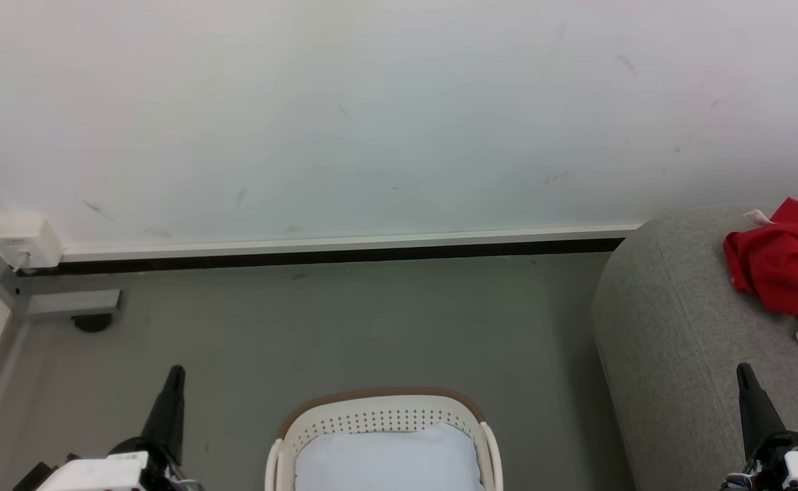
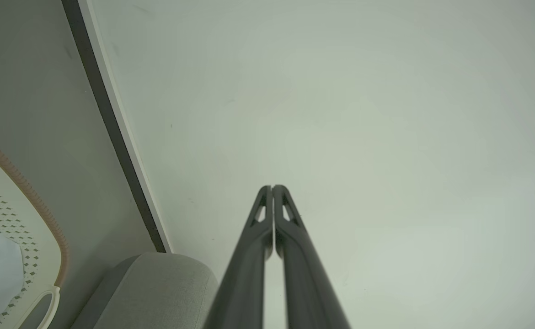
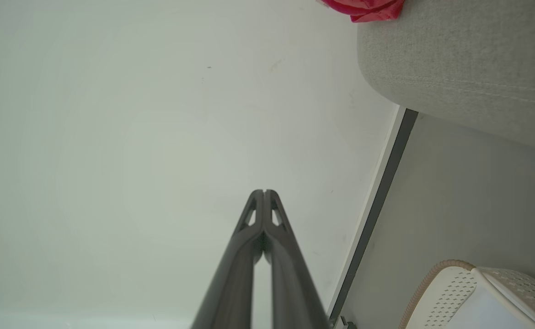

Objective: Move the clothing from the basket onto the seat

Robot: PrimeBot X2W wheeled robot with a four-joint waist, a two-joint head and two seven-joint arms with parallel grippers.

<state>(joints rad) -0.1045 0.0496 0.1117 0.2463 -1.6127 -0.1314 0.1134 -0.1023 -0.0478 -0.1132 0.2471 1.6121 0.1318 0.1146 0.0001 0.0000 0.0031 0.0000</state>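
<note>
- Left gripper: long dark fingers pressed together tip to tip, nothing pinched, aimed at the pale wall.
- Right gripper: likewise closed and empty, seen against the rounded end of the seat.
- Red clothing: heaped on the seat, ahead of the right gripper and slightly to its outer side, well apart from the tips; far across from the left gripper.
- Crumpled heap, no clear long axis to line up with.
- Basket: between the two grippers and behind their tips, closer to the left one; just a white liner in the visible part, no red; near half cut off by the picture edge.
- Judged from this: transfer probably finished, or nearly.
- Should anything remain: down and inward from the left gripper to the basket, then across toward the right gripper's side.
</note>
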